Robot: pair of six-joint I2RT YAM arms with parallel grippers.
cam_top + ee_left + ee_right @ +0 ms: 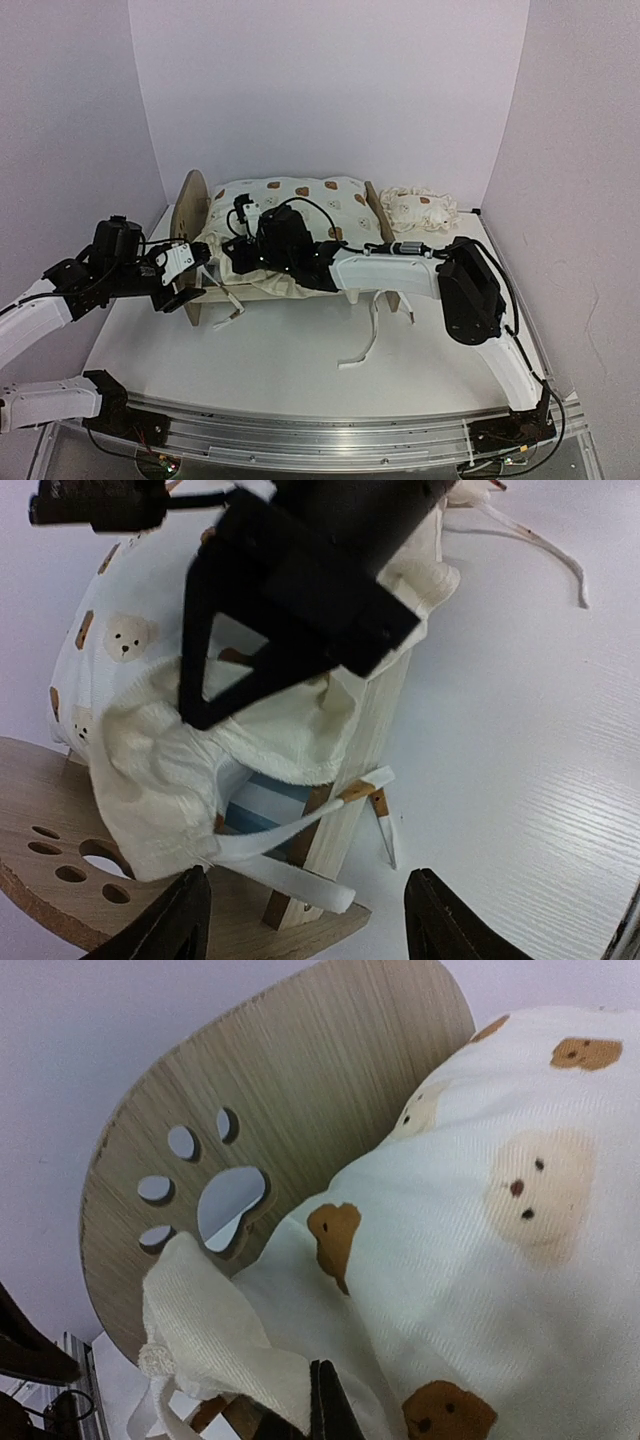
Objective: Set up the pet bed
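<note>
At frame centre the right claw (200, 712) pinches the cushion (300, 195) corner, probably seating it against the headboard (300, 1090); the left claw (310, 920) gapes wide, empty.

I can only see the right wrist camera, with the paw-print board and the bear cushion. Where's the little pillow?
Observer: The top view shows the small pillow lying on the table just past the foot end of the pet bed, outside the frame.
Child: Is the other hand grabbing something?
Observer: No. The left gripper is open and clamps nothing. A loose white strap lies close in front of it.
Child: Is anything under the cushion?
Observer: Yes. The left wrist view shows a blue-and-white striped base beneath the cushion, where its corner hangs over the side.
</note>
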